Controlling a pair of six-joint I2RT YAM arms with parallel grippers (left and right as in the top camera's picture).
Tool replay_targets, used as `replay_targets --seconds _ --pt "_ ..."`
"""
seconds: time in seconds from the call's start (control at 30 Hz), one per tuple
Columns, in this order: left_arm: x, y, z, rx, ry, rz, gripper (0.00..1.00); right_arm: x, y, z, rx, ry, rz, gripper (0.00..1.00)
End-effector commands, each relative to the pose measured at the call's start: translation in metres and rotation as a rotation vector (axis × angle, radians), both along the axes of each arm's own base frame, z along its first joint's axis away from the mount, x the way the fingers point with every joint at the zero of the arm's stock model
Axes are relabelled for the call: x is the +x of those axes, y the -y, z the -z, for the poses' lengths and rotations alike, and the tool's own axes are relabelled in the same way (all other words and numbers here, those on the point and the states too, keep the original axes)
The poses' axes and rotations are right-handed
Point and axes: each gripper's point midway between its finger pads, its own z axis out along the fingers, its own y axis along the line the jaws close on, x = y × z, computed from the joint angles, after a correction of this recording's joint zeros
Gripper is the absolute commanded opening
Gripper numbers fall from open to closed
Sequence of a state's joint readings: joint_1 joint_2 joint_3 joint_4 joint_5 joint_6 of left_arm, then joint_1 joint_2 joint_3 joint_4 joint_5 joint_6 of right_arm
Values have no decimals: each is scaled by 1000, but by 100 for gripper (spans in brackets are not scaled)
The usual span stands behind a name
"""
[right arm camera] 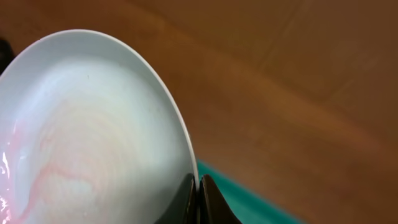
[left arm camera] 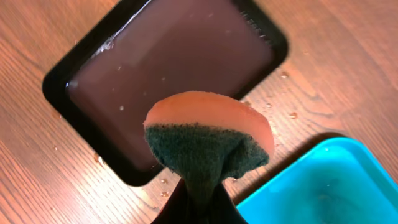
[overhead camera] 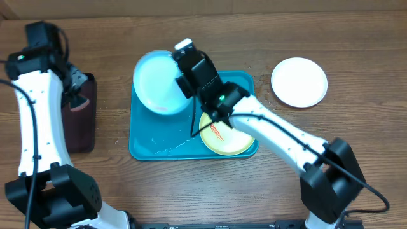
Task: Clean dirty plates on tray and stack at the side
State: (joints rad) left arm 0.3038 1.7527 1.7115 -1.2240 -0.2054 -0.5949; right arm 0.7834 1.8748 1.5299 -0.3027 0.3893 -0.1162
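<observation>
My right gripper (overhead camera: pixel 185 83) is shut on the rim of the pale blue plate (overhead camera: pixel 159 81) and holds it tilted over the left end of the turquoise tray (overhead camera: pixel 143 143). In the right wrist view the plate (right arm camera: pixel 93 137) shows faint pink smears, with my jaws (right arm camera: pixel 199 193) pinching its edge. The yellow-green rimmed plate (overhead camera: pixel 226 137) lies in the tray with a red smear. The white plate (overhead camera: pixel 299 81) lies on the table at the right. My left gripper (left arm camera: pixel 199 202) is shut on an orange and green sponge (left arm camera: pixel 208 134) above the dark tray (left arm camera: pixel 168 68).
The dark maroon-black tray (overhead camera: pixel 81 117) holds liquid and stands at the left of the table. A corner of the turquoise tray (left arm camera: pixel 323 186) shows in the left wrist view. Water drops lie on the wood between the two trays.
</observation>
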Motion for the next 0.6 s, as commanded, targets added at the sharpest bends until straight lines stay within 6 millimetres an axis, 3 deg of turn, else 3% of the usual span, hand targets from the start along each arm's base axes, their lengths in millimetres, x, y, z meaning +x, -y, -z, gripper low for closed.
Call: replay_targets --seconds 0.0,0.27,0.57 --pt "-9 -8 16 -66 -21 -4 4 1 17 -48 -336 252 54 4" --pt "-21 -26 28 -82 -35 -62 4 -17 10 -74 -767 415 -16 4" --pt "-18 -19 29 -120 -22 -42 4 -20 2 -79 -786 442 -45 4"
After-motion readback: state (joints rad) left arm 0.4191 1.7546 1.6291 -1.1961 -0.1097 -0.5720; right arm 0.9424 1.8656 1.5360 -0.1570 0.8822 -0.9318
